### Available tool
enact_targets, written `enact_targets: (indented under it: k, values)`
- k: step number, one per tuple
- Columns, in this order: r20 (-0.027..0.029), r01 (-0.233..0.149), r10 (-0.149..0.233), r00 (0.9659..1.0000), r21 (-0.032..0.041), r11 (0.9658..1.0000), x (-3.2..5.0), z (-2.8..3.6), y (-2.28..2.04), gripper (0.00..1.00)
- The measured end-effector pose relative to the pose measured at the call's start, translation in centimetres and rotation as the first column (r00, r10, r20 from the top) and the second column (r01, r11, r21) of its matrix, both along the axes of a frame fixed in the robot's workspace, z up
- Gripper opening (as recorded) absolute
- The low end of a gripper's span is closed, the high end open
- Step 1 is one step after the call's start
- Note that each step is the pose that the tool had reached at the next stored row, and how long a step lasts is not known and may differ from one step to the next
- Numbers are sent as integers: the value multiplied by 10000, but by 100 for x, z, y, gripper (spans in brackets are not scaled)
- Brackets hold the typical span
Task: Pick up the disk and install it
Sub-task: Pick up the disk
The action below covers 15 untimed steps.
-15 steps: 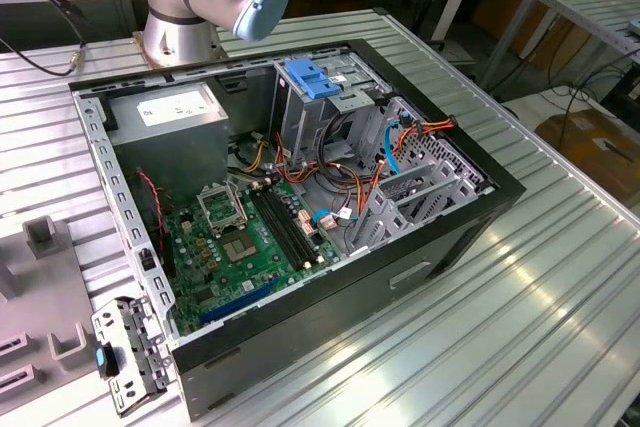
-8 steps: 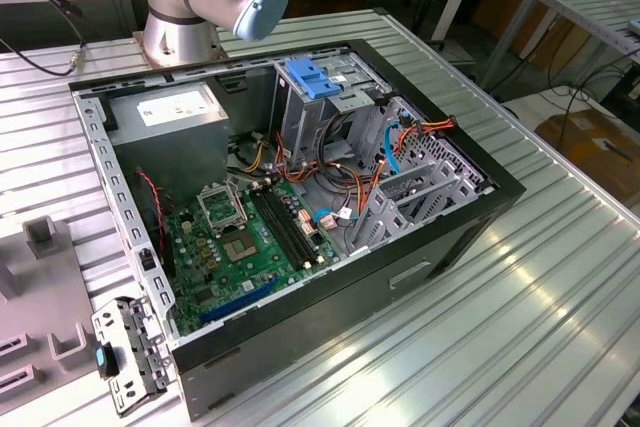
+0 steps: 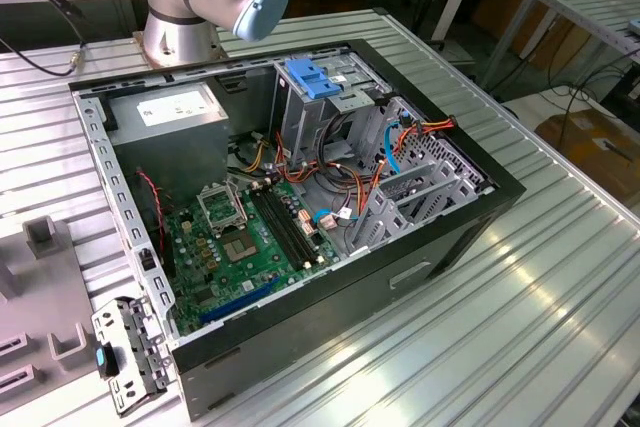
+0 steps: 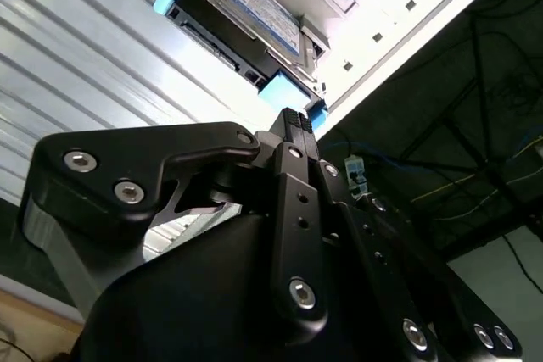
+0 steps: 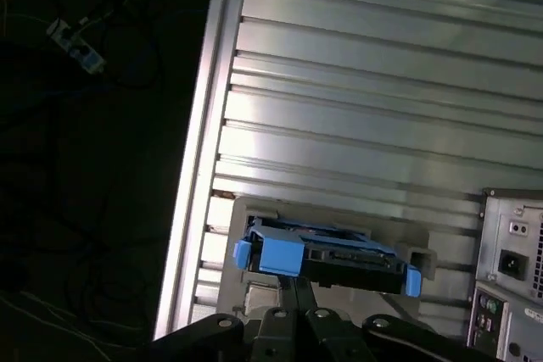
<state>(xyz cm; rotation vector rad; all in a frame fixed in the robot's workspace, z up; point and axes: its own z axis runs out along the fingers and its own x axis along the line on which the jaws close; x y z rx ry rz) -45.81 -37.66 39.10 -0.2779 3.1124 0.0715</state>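
1. Since the hand (image 4: pixel 293 118) shows its two fingers pressed together on nothing in both wrist views, we judge the step in hand to be the reach for the disk, with no grasp made yet.
2. To do this well, we would spread the fingers wider than the disk before they come level with it. We would centre the hand (image 5: pixel 297 282) over the middle of the body and keep the wrist square, so that both pads meet it at once. We would also avoid the dark connector edge, and the plastic rails may give a little under pressure.
3. The disk (image 5: pixel 327 252) lies just beyond the fingertips. As far as we can tell it is apart from them, standing on its long edge, label sideways, in a grey holder (image 5: pixel 246 214).
4. In the second wrist view the disk (image 4: pixel 254 14) is a flat silver-grey rectangle. It has a white label with a blue band and blue plastic rails on its sides.
5. The holder sits on the ribbed metal counter (image 5: pixel 356 82), close to the counter's edge, with the rear of the computer case (image 5: pixel 509 277) near it.
6. Farthest off, in the exterior view, the computer case (image 3: pixel 480 197) lies open on the counter, with a blue bracket (image 3: pixel 312 79) in its drive cage.
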Motion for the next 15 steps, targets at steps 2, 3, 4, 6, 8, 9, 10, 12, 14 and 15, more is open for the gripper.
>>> enact_targets:
  k: [2,3,4,6,8,9,10,12,14,15]
  values:
    - [0,-623,623,9981,0,9981,0,0,0,11]
    - [0,-850,850,9964,0,9964,0,0,-1,11]
    - [0,-1031,1031,9947,0,9947,0,0,-1,11]
    - [0,-1267,1267,9919,0,9919,0,0,-2,11]
    - [0,-1399,1399,9902,0,9902,0,0,-2,11]
    - [0,-1401,1401,9901,0,9901,0,0,-2,11]
    - [0,-1414,1414,9900,0,9900,0,0,-2,11]
    - [0,-1428,1428,9898,0,9898,0,0,-2,11]
    - [0,-1431,1431,9897,0,9897,0,0,-2,11]
    - [0,-1432,1432,9897,0,9897,0,0,-2,11]
